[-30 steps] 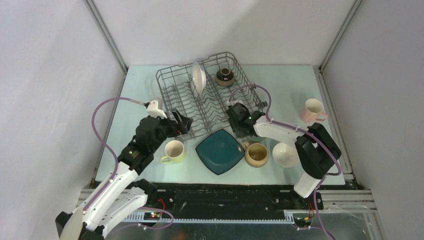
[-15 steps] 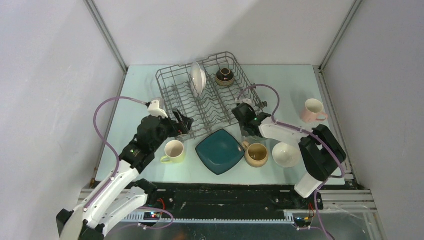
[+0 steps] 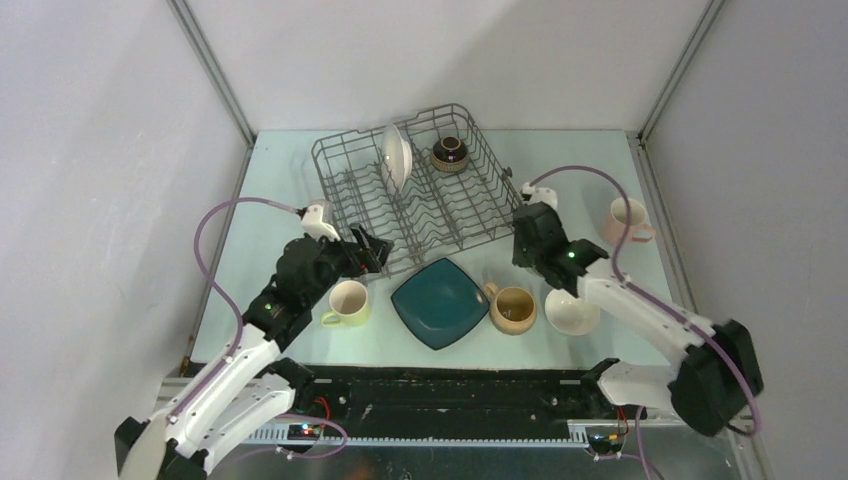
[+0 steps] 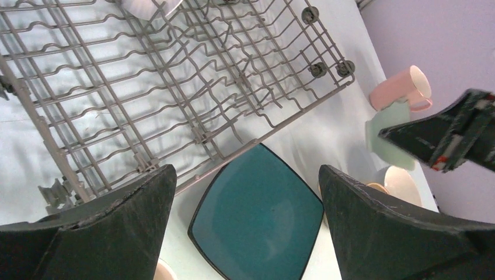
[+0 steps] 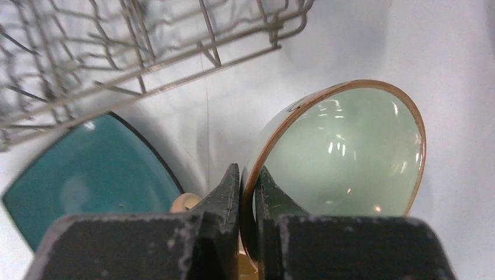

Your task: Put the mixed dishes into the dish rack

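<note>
Pale table (image 3: 580,170) enclosed by plain grey walls (image 3: 120,120).

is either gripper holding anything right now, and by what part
The right gripper pinches the pale green ceramic bowl by its brown rim, one finger inside, one outside. The left gripper is open and empty.

Three mugs (image 3: 348,302) (image 3: 513,309) (image 3: 627,220), two plates (image 3: 440,302) (image 3: 396,158), one wire dish rack (image 3: 440,215), and three bowls: brown bowl (image 3: 449,152), white bowl (image 3: 571,311), green bowl (image 5: 338,157).
</note>
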`<state>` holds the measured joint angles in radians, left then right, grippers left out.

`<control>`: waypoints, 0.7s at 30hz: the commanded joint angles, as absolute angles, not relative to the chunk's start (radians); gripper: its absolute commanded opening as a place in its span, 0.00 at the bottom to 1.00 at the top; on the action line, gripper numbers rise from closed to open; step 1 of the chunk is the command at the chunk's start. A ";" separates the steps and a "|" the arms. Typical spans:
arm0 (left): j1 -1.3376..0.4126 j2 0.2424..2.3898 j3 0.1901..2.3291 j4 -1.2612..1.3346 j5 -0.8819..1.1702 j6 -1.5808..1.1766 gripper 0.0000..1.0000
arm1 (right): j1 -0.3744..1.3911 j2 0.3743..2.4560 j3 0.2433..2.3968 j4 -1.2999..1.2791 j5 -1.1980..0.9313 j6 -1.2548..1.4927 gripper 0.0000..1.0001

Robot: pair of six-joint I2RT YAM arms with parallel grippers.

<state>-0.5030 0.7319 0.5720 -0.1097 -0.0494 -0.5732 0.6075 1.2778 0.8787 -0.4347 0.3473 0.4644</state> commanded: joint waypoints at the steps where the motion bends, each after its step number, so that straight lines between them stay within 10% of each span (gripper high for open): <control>1: -0.531 0.718 0.570 -0.037 -0.025 -0.549 0.99 | 0.579 1.118 0.882 -0.402 0.379 0.468 0.00; 13: -0.655 0.793 0.589 0.089 -0.016 -0.476 1.00 | 0.497 0.894 0.881 -0.361 0.067 0.518 0.00; 21: -0.721 0.835 0.566 0.312 -0.019 -0.345 1.00 | 0.517 0.829 0.671 0.232 -0.127 0.903 0.00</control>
<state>-0.7101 0.8307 0.5701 0.1089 -0.0223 -0.4442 0.4980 0.8455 0.7410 -0.1925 -0.0174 0.6773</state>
